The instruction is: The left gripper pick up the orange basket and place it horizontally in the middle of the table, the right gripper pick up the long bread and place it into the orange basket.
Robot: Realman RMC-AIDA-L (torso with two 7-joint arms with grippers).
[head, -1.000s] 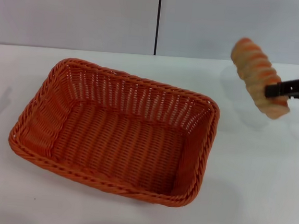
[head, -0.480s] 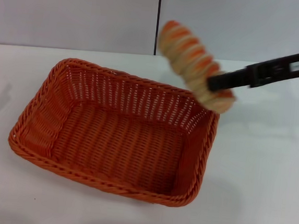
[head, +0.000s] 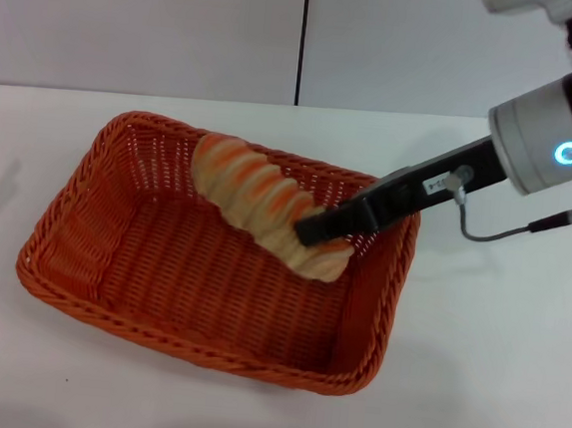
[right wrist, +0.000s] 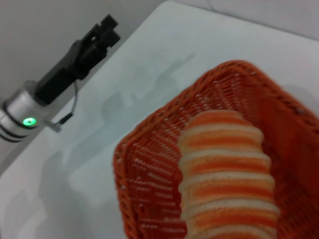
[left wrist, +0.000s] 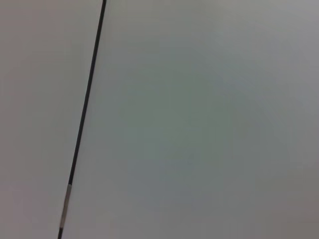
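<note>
Bread now over the basket

The right end effector (head: 323, 227), pinching the long bread (head: 267, 204), has swung from beyond the rim across to above the orange basket (head: 64, 230); left end effector (right wrist: 102, 32) parked, grip unclear.

The white table (head: 493, 372) bears the orange basket (head: 94, 227).

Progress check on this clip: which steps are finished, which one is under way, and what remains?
Done: the orange basket sits lengthwise mid-table, and the left gripper is off to the side, away from it. In hand: the right gripper is shut on the long bread, holding it tilted over the basket's inside, near the back wall. Left: lower the bread to the basket floor, release it and withdraw.
</note>
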